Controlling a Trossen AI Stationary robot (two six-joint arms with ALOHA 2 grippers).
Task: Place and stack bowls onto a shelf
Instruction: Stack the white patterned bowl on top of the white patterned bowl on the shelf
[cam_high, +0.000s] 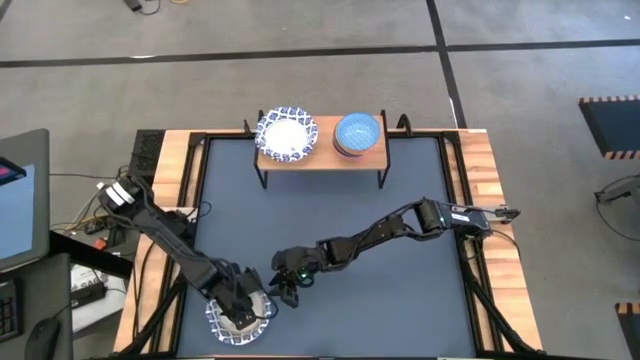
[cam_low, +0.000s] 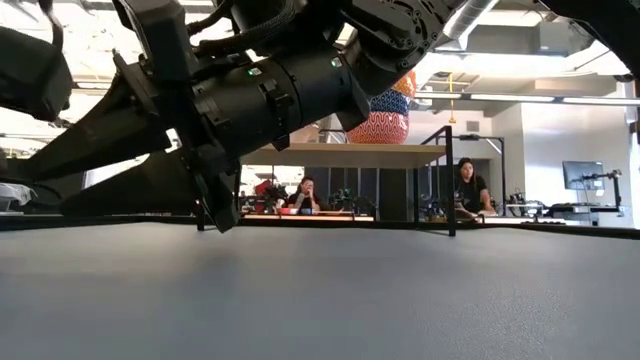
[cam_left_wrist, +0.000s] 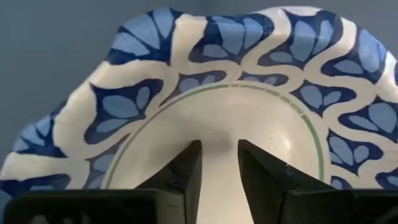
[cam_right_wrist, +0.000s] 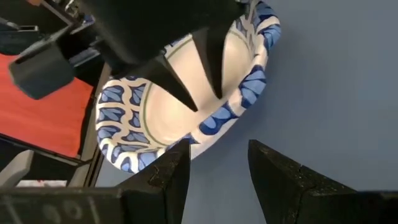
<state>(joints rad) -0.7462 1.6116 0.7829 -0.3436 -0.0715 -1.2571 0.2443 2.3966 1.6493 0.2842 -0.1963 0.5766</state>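
The left gripper (cam_high: 243, 312) hangs over a white bowl (cam_high: 238, 320) with a wavy blue leaf-patterned rim at the table's (cam_high: 400, 290) 7 o'clock edge, fingers (cam_left_wrist: 186, 171) slightly apart inside its smooth hollow. The right gripper (cam_high: 283, 290), open, sits just at the bowl's 2 o'clock. At 12 o'clock, the wooden shelf (cam_high: 322, 155) holds another patterned bowl (cam_high: 286, 134) and a blue bowl (cam_high: 357, 133).
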